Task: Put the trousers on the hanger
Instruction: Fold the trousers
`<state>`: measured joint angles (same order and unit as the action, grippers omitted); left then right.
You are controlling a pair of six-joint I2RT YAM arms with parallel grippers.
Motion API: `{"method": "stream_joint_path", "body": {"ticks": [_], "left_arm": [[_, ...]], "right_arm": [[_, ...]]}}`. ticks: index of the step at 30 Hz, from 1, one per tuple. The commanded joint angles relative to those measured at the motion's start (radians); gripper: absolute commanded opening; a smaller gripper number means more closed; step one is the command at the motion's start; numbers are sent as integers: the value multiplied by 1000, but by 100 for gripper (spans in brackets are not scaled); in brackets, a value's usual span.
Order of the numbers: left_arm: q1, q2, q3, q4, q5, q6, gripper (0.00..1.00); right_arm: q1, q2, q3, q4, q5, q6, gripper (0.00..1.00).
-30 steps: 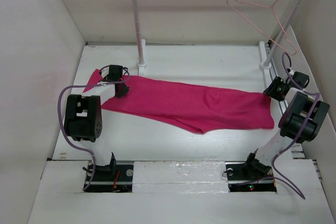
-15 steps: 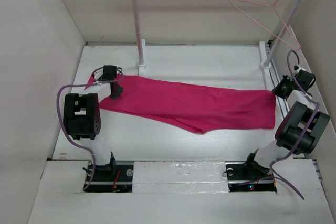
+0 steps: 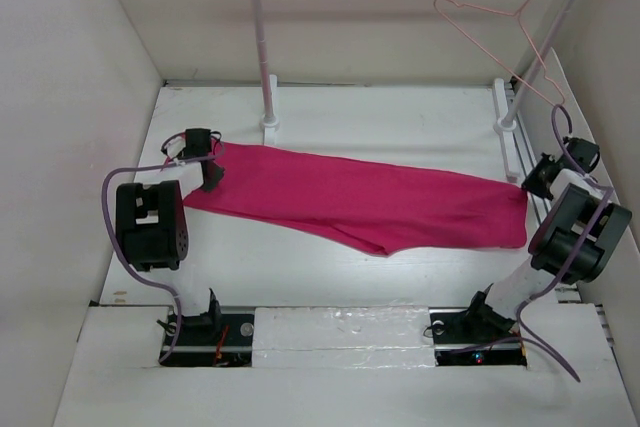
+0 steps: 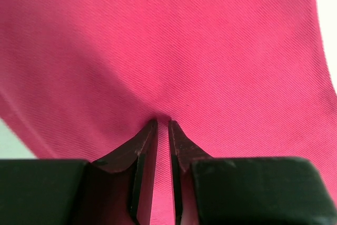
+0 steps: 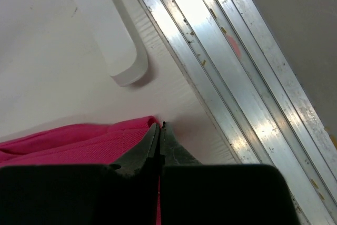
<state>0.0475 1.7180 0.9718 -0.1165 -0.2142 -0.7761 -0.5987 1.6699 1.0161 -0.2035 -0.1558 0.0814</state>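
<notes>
Hanger [image 3: 516, 13] overhead only — trousers [image 3: 360, 202] throughout

The right claw [image 5: 160, 127] has its two dark fingers pressed together with almost no gap, pinching the corner of the pink trousers [image 5: 73, 140]. The folded cloth spreads away to the claw's left. Ahead of the tips lies bare white table [image 5: 47, 77]. Ahead and a little to the left sits a white rounded foot [image 5: 118, 46]. To the claw's right, silver metal rails [image 5: 237, 72] run diagonally, near the fingers.
</notes>
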Motion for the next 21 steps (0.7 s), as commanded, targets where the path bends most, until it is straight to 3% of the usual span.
{"method": "stream_joint_path", "body": {"ticks": [1,3,5,9,12,17,21], "left_arm": [[12,-37,-30,-101,-68,-2,12],[12,-75,-19,-112,-57,11,12],[-8,-118,-4,-117,-53,26,13],[-87,-260,39,-109,13,58,16],[-217,-300,62,-95,56,72,16],[-542,-247,90,-63,156,121,16],[-727,-209,87,-28,179,161,16]], "right_arm": [[-33,13,72,44,35,4,6],[-33,11,82,56,-10,6,35],[-23,-16,88,27,-62,6,59],[-3,-172,-2,0,-105,46,70],[-3,-338,-120,-40,-111,84,73],[-42,-614,-362,-128,-18,159,77],[-137,-769,-557,-139,-83,247,80]]}}
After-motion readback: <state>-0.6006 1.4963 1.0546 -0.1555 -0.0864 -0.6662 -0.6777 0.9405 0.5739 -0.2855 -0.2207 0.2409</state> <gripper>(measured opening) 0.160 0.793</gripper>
